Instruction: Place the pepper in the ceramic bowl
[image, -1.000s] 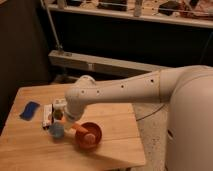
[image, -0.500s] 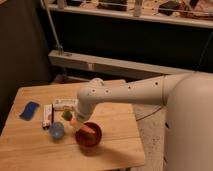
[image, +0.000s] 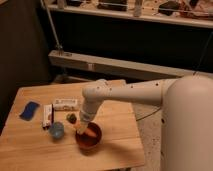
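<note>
The ceramic bowl (image: 89, 141), glossy red-orange, sits near the front of the wooden table (image: 117, 140). An orange pepper (image: 90, 133) lies inside it, slanting across the hollow. My gripper (image: 83, 126) hangs from the white arm, pointing down at the bowl's left rim, right at the upper end of the pepper. The gripper's body hides where it meets the pepper.
A small blue cup (image: 56, 130) stands just left of the bowl. A dark little object (image: 71, 118) lies behind it. Two white packets (image: 65, 104) (image: 47, 115) and a blue sponge (image: 29, 110) are further left. The table's right edge borders the floor.
The arm has swung right, away from the blue cup. The gripper now reaches down into the bowl, where the pepper shows.
</note>
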